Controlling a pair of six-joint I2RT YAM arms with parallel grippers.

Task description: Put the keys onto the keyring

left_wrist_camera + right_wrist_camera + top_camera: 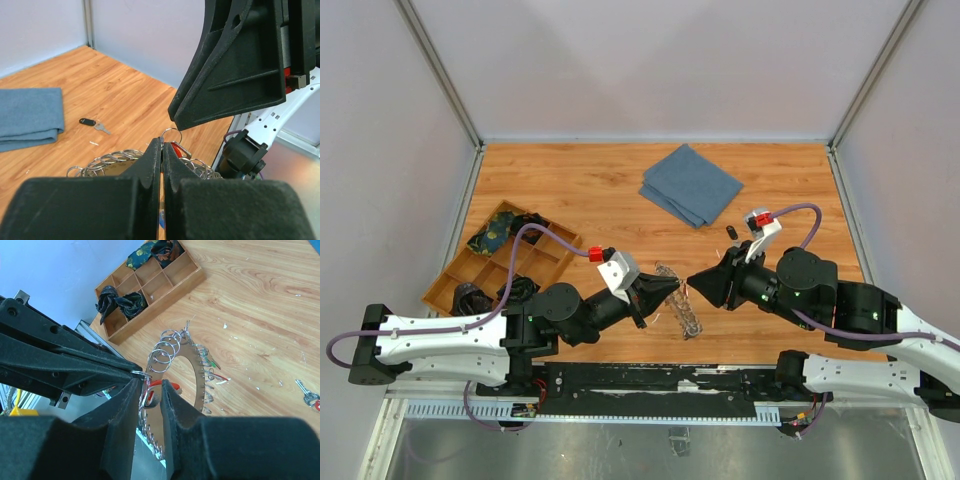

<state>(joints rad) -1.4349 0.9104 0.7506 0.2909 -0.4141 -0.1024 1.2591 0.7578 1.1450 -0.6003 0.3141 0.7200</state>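
The keyring (685, 312) is a flat silvery ring edged with small split rings, held up on edge between the arms. My left gripper (672, 286) is shut on one small split ring at its rim, as the left wrist view (163, 141) shows. My right gripper (692, 282) meets it tip to tip. In the right wrist view the right gripper (150, 385) is part open around a red-headed key (160, 386) against the keyring (195, 347). A green-tagged key (213, 363) hangs on the ring. A black-headed key (731, 232) lies loose on the table.
A folded blue cloth (692, 183) lies at the back, right of centre. A wooden compartment tray (500, 258) with dark cloth items stands at the left. The black-headed key also shows in the left wrist view (88, 121), beside the cloth (27, 116).
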